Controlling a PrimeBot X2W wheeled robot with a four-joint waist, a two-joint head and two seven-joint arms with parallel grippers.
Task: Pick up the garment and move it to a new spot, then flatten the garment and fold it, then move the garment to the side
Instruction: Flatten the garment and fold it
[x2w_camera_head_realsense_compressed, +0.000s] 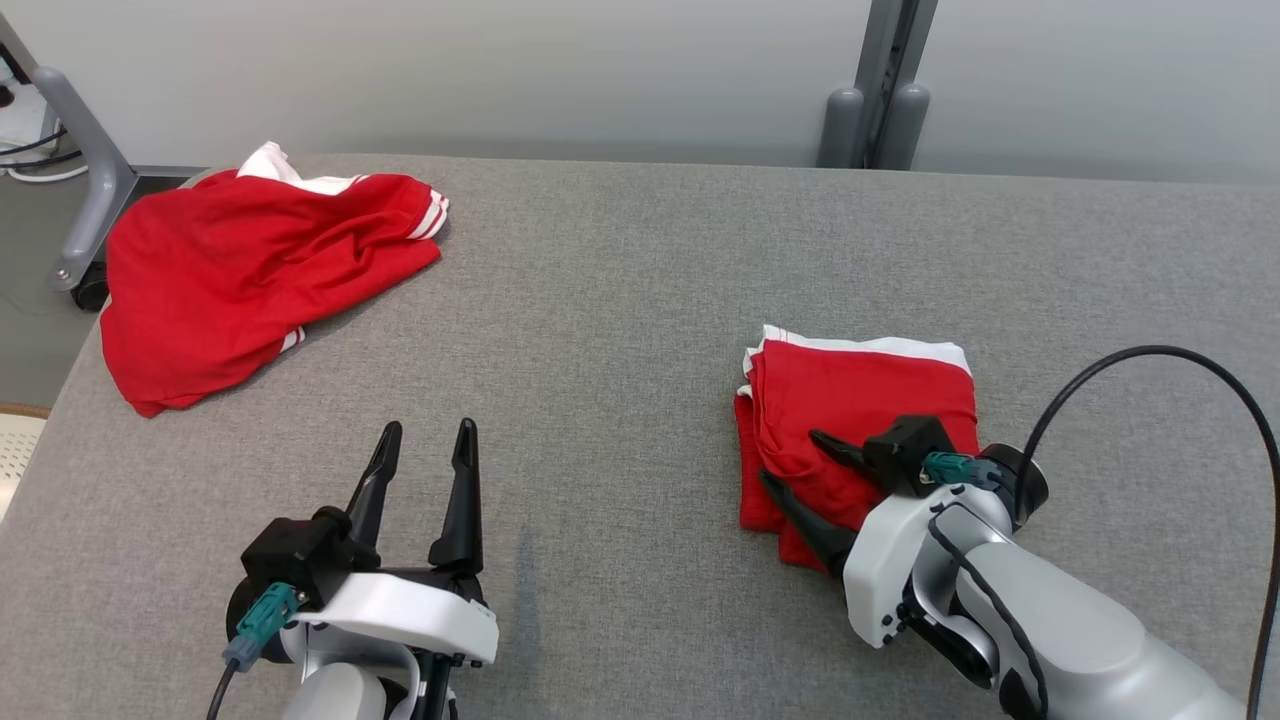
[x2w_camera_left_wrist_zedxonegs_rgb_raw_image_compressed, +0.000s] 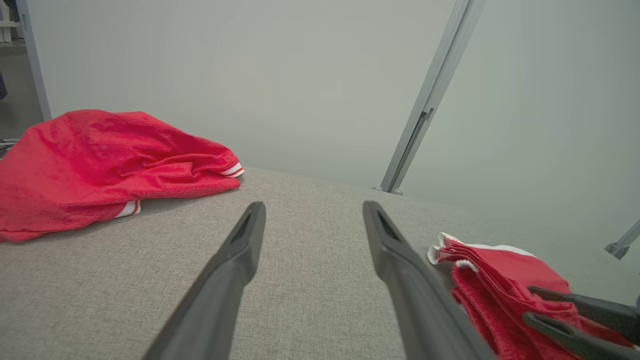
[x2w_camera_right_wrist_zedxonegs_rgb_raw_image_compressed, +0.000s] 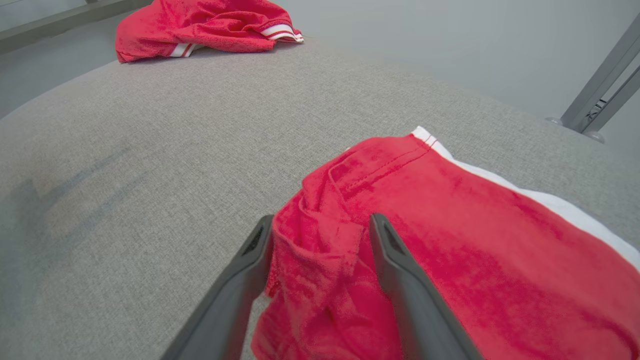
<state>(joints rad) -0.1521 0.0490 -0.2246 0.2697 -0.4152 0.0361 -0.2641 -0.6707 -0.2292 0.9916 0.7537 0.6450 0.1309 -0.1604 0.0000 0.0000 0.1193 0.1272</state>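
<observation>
jaws parted, right arm (x2w_camera_head_realsense_compressed: 1050, 620) angles low over folded garment (x2w_camera_head_realsense_compressed: 860, 400).

Grey fabric table (x2w_camera_head_realsense_compressed: 640, 300) before pale wall (x2w_camera_head_realsense_compressed: 500, 70), grey post (x2w_camera_head_realsense_compressed: 885, 80)

The right gripper (x2w_camera_right_wrist_zedxonegs_rgb_raw_image_compressed: 321, 220) has its two dark fingers spread over the edge of a folded red garment (x2w_camera_right_wrist_zedxonegs_rgb_raw_image_compressed: 450, 240) (white trim along its far side), with a bunched fold lying loose between them. Well apart on the grey desk (x2w_camera_right_wrist_zedxonegs_rgb_raw_image_compressed: 150, 165) lies a crumpled red garment (x2w_camera_right_wrist_zedxonegs_rgb_raw_image_compressed: 210, 22).
</observation>
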